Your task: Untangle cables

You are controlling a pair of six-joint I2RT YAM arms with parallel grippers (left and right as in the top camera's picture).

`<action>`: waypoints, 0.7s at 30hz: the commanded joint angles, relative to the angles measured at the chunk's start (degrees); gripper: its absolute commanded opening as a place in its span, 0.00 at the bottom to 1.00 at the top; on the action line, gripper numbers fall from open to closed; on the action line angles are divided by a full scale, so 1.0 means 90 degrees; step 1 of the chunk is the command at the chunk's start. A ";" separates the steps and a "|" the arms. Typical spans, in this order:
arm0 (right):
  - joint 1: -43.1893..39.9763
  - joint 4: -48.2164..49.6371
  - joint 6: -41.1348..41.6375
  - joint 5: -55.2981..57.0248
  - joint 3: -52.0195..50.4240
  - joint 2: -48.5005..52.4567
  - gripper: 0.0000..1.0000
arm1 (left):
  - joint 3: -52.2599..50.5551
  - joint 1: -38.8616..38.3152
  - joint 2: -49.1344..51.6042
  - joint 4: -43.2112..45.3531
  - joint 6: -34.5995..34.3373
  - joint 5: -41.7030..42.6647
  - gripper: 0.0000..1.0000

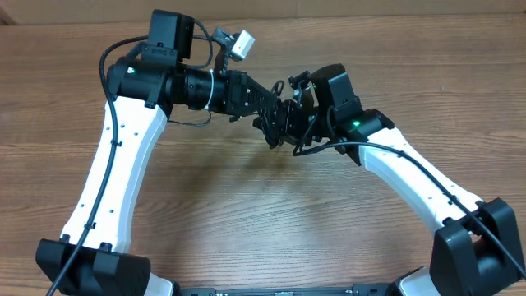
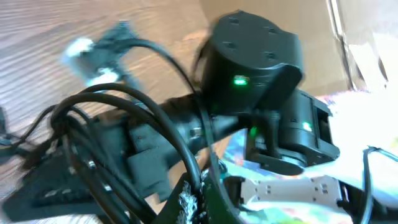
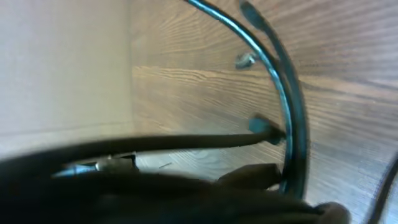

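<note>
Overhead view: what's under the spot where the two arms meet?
Black cables bunch there, with wooden table around. The left arm and right arm cover whatever lies directly beneath.

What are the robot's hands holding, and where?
The left gripper seems shut on the cables, mid-loop, not at a plug. The right gripper: cannot tell.

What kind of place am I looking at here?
Likely a robotics lab bench: a white left arm and right arm mounted at a wood-grain table, with thin black cables bunched between them.
</note>
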 commanded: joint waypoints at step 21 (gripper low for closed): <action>0.0012 -0.0950 -0.4677 -0.1681 0.0153 -0.0821 0.75 | 0.0010 0.0160 -0.0041 -0.0007 -0.4850 -0.1382 0.04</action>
